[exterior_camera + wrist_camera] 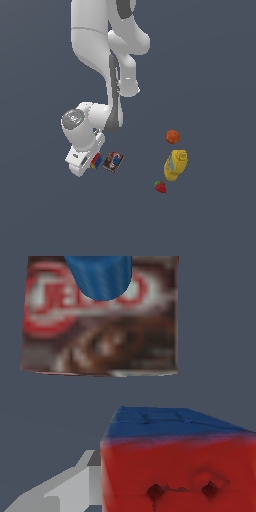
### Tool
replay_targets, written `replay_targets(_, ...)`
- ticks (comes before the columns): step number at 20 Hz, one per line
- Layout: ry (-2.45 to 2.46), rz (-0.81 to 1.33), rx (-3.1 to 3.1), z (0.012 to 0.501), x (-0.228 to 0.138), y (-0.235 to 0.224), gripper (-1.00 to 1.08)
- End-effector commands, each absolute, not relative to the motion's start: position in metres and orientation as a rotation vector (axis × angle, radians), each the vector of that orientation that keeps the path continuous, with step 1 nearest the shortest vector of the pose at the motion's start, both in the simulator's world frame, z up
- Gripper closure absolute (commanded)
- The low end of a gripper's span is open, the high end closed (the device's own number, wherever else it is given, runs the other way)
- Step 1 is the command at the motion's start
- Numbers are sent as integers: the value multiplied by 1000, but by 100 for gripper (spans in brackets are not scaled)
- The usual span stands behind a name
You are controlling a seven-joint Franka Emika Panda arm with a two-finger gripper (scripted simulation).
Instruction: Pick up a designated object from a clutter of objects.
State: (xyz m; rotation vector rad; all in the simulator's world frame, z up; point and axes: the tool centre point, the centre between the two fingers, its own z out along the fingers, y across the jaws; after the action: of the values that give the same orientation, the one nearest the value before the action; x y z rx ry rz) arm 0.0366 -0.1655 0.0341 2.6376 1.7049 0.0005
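Arm bent low over grey desk (pixel 215 75), jaws (pixel 93 159) down at the cube (pixel 96 161). Cube sits right at the jaws, partly hidden behind the white hand in the exterior view; red, blue and yellow tiles showing. Wrist view: cube (pixel 177 466) fills the near corner, red face toward camera, blue face on top, one grey finger (pixel 65 488) touching or just beside its red side. Other finger not visible, so jaw width cannot be told; grip on cube unclear, lift off desk unclear.

Box (pixel 113 162) lies flat just beyond the cube, on the far side from the hand, small gap between them in the wrist view. Box print (pixel 100 316) dark brown with red-white logo, blurred. Blue rounded shape (pixel 100 276) over the box in wrist view, identity unclear.

Ball (pixel 173 136), bottle (pixel 176 164) and strawberry (pixel 160 187) grouped well apart from the jaws, past the box. Bottle lying on its side between ball and strawberry, near both.
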Motion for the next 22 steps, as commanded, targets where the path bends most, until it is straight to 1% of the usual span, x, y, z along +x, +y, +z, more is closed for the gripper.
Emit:
replay_targets(1,1705,1,2637,34,37,-165,108)
replay_targets(6,1705,1,2637,46,38,-164,108)
replay_targets(11,1706,0,2637,73,41,-160,108)
replay_targets(16,1708,0,2636,116,47,-153,108)
replay_targets(22,1710,1,2636,183,56,-143,108)
